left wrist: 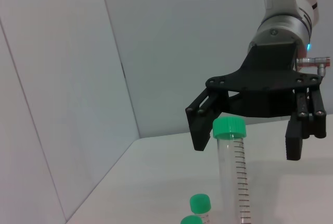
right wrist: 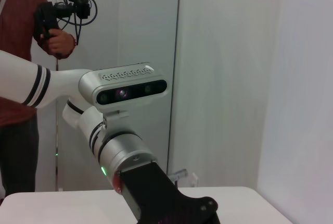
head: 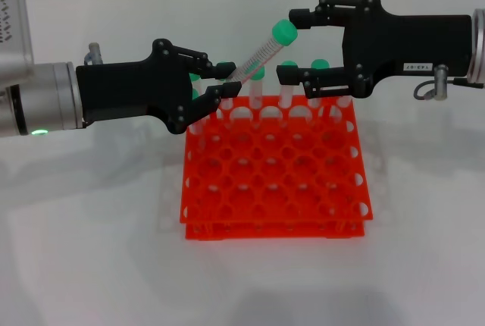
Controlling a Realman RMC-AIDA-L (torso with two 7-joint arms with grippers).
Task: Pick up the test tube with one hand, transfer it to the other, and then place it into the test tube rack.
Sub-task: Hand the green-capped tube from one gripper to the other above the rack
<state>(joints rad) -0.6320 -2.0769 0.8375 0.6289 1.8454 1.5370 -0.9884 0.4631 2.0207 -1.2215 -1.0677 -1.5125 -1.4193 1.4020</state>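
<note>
Black claw tools point(head: 227, 76), silver wrists

1. A white table point(head: 91, 250) is seen in the head view; it fills the picture up to a pale wall at the back.
2. The test tube rack point(head: 274, 182) is placed directly on the table, near its middle. It is bright orange-red, square, with two tiers and a grid of round holes.
3. Several green-capped tubes point(head: 286, 83) are held upright in the back row of the rack; they are carried by the rack, not by the table itself.
4. A soft shadow is cast on the table in front of the rack.
5. In the left wrist view, the table edge point(left wrist: 171, 146) is seen meeting the wall corner.
</note>
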